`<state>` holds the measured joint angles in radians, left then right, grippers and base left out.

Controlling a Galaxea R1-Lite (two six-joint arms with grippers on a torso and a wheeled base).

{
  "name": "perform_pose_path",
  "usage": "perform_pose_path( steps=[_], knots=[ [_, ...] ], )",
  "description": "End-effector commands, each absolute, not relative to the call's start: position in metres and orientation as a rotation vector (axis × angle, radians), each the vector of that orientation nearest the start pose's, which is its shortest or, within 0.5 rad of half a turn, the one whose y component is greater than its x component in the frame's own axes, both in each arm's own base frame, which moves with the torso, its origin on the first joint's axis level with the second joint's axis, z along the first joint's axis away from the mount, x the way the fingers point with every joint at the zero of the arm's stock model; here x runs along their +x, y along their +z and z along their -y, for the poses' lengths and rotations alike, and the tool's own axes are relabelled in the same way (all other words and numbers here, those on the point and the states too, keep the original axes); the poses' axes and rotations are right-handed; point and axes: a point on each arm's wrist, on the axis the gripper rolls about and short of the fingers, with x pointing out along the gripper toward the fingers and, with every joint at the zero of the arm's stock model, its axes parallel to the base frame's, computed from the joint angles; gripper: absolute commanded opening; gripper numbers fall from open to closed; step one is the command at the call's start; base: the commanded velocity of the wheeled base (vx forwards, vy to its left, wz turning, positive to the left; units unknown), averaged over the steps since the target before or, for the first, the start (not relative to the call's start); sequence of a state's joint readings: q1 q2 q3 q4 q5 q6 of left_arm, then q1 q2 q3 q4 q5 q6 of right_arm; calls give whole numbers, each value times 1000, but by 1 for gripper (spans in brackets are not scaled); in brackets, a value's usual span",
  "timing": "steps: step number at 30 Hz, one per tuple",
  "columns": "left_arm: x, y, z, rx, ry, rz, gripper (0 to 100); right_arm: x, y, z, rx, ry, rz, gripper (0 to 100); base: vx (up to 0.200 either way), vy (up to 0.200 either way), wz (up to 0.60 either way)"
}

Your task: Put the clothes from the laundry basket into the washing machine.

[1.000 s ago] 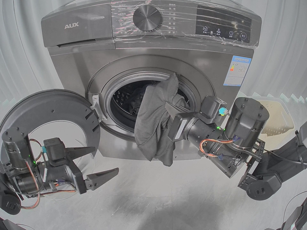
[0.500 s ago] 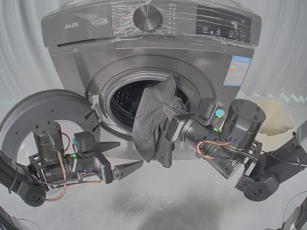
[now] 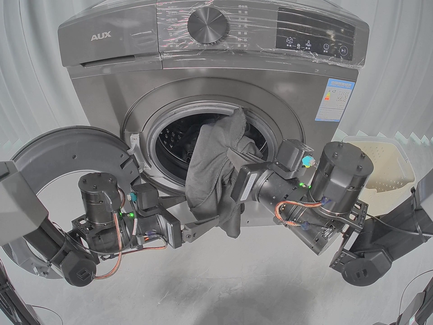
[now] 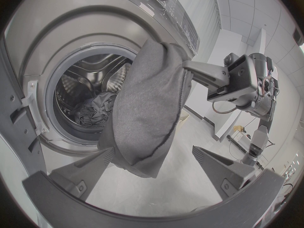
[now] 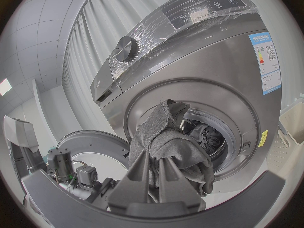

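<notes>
Head view: gripping cloth (image 3: 209,168) with right gripper (image 3: 233,155), draping it across washer (image 3: 203,77) mouth, basket (image 3: 388,163) to the right.
Left wrist view: holding left gripper (image 4: 152,151) open astride cloth hem; showing clothes (image 4: 91,111) lying in drum (image 4: 91,76).
Right wrist view: showing fingers (image 5: 142,171) pinching cloth.

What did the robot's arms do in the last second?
The left gripper swung across toward the robot's right, up to the hanging grey garment; its open jaws now sit either side of the cloth's lower end. The right gripper stayed shut on the garment, edging slightly left. The washing machine, its door and the laundry basket stayed put.
</notes>
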<state>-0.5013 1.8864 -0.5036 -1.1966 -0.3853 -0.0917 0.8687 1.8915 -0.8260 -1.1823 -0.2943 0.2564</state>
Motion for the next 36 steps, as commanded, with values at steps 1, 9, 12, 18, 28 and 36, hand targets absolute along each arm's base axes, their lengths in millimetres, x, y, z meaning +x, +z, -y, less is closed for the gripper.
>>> perform_pose_path(
  steps=[1,9,12,18,28,36],
  knots=[
    [270,93,158,-78,-869,-258,100,228,180,-260,313,585,23,0,0,0,0],
    [281,91,167,-87,-848,-207,100,229,179,-261,311,584,21,0,0,0,0],
    [284,89,169,-88,-835,-195,100,228,179,-260,311,584,21,0,0,0,0],
    [286,93,169,-93,-808,-152,0,228,178,-260,309,584,20,0,0,0,0],
    [267,107,161,-102,-826,-50,0,234,175,-257,303,566,13,0,0,0,0],
    [233,124,142,-104,-842,3,0,236,167,-259,299,570,0,0,0,0,0]
  ],
)
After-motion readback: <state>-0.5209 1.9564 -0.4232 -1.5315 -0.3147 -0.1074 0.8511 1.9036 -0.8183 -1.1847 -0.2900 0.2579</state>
